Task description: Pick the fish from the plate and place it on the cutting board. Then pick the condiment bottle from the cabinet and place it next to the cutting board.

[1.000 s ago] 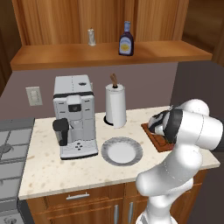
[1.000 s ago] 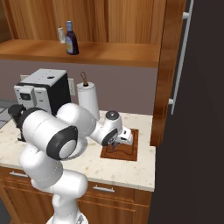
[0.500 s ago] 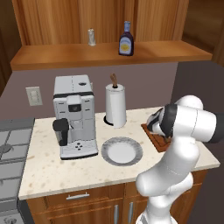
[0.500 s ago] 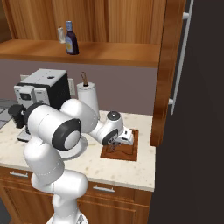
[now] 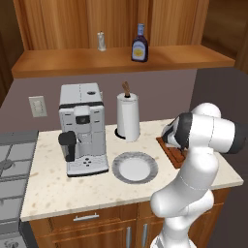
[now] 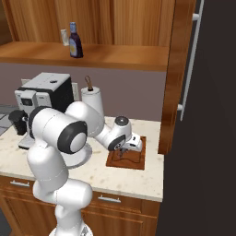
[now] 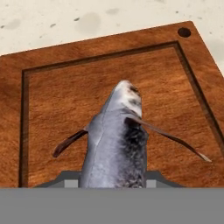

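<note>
Gripper (image 6: 121,150) grasping the fish (image 7: 114,144) (inside the groove) over the cutting board (image 7: 52,100)

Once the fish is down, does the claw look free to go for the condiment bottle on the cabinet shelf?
Probably yes. The condiment bottle stands near the open front edge of the cabinet shelf, the shaker well apart. For now the claw is shut on the fish over the cutting board.

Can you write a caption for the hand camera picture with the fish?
Pincer holding the grey fish just over the wooden cutting board.
</note>
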You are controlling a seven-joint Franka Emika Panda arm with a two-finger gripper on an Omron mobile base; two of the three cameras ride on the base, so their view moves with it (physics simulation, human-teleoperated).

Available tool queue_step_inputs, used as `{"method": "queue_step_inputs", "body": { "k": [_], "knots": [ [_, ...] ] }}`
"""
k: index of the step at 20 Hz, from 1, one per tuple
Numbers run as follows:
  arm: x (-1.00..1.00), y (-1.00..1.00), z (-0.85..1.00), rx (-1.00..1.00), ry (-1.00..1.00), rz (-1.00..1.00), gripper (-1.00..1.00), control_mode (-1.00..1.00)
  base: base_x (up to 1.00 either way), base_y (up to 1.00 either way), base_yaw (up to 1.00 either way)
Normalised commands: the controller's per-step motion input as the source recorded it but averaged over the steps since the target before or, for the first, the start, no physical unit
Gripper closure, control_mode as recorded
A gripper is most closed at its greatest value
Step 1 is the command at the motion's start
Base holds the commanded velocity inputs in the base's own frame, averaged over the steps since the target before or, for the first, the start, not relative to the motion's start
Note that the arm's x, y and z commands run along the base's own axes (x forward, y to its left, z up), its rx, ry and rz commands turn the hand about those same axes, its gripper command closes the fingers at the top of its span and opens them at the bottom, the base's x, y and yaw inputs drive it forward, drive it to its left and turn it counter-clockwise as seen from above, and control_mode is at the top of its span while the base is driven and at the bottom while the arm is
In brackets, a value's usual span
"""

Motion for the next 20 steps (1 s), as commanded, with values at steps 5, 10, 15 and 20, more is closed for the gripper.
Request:
{"method": "queue_step_inputs", "body": {
  "k": [5, 10, 15, 20],
  "knots": [
    [0.00, -0.03, -0.02, 0.00, 0.00, 0.01, -1.00, -1.00, 0.00, 0.00, 0.00],
    [0.00, -0.08, 0.07, 0.00, 0.00, 0.01, -1.00, -1.00, 0.00, 0.00, 0.00],
    [-0.02, -0.02, 0.24, 0.00, -0.02, 0.01, -1.00, -1.00, 0.00, 0.00, 0.00],
    [-0.08, 0.00, 0.26, 0.00, -0.02, 0.00, -1.00, -1.00, 0.00, 0.00, 0.00]
  ]
}}
